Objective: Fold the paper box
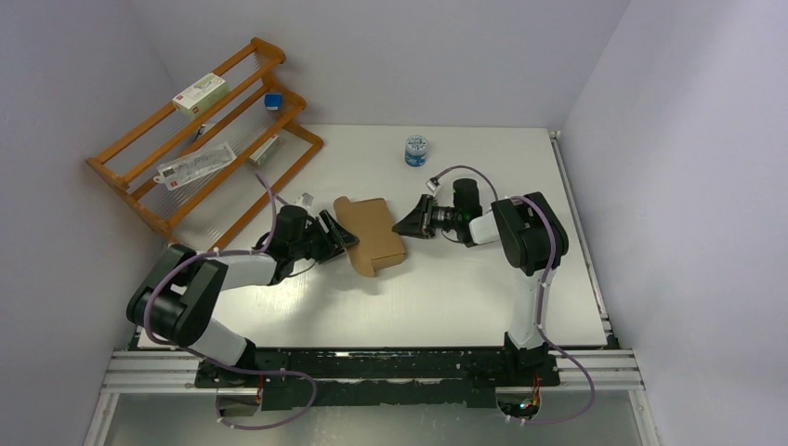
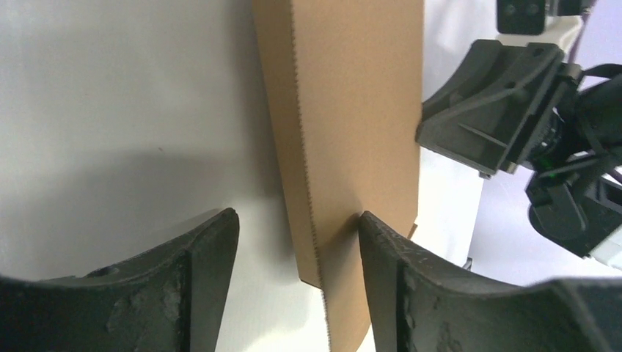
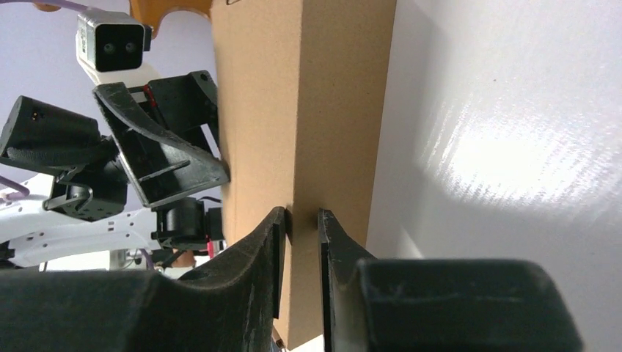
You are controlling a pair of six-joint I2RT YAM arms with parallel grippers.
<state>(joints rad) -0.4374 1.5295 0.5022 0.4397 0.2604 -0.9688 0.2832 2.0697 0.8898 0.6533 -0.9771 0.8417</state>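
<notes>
The paper box (image 1: 370, 232) is a brown cardboard box with raised sides, lying on the white table between my two arms. My left gripper (image 1: 342, 234) is at its left edge. In the left wrist view the jaws (image 2: 297, 215) are open and straddle the box's edge (image 2: 352, 110); the right finger touches the cardboard and the left finger stands apart from it. My right gripper (image 1: 400, 226) is at the box's right edge. In the right wrist view its jaws (image 3: 301, 214) are nearly closed with cardboard (image 3: 308, 95) between them.
A wooden rack (image 1: 204, 139) stands at the back left with white cartons (image 1: 200, 93) and small items on it. A small blue and white jar (image 1: 416, 150) stands on the table behind the box. Walls close in the table on three sides.
</notes>
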